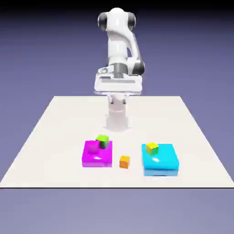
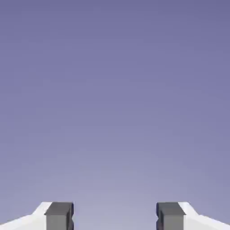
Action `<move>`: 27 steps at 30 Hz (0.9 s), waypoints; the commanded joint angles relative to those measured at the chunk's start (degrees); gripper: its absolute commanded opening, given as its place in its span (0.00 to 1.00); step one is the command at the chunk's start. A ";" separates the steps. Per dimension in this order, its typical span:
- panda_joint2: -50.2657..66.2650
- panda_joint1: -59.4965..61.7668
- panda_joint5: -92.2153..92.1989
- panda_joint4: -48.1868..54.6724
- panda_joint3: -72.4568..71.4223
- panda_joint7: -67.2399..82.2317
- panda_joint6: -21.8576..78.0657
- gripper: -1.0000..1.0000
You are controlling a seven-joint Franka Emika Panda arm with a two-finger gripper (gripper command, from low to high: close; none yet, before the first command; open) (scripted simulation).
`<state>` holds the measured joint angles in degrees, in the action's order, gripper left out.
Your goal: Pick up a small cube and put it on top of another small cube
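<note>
Pick-Up Position: Jaws Open, Orange Cube on Table

The two-finger gripper (image 1: 118, 99) is raised above the far part of the white table (image 1: 55, 132). Its jaws stand wide apart with nothing between them; the hand view shows only backdrop, which suggests that the hand is tilted outward and must be turned down before a grasp. The open spread is presumably kept so that the fingers can pass either side of the workpiece.

The small orange cube (image 1: 124, 162) rests on the table between the two flat blocks, nearer the magenta block (image 1: 97, 161). The small bright green cube (image 1: 102, 140), the stacking base, appears to sit at that block's far edge (full support beneath it cannot be confirmed). A magenta cube-like lump (image 1: 93, 146) adjoins it and could obstruct a finger during placement.

The cyan block (image 1: 160, 163), at the exterior view's right, carries the small yellow cube (image 1: 152, 148). Approach from above; a low sideways path risks striking a block.
</note>
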<state>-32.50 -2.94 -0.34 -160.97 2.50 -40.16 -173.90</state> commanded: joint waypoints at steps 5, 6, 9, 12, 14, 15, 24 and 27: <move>0.64 -9.34 -1.40 0.13 10.39 9.51 0.45 0.50; 0.77 -11.21 -1.68 0.16 12.46 11.41 0.53 0.50; 1.15 -16.81 -2.52 0.24 18.69 17.12 0.80 0.50; 1.53 -22.41 -3.37 0.31 24.92 22.82 1.07 0.50; 1.79 -26.14 -3.93 0.37 29.07 26.63 1.25 0.50; 1.91 -28.01 -4.21 0.39 31.15 28.53 1.33 0.50; 3.06 -44.82 -6.73 0.63 49.84 45.64 2.14 0.50; 3.44 -50.42 -7.57 0.71 56.07 51.35 2.40 0.50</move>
<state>-29.06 -53.36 -7.91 -160.26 58.57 11.18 -171.50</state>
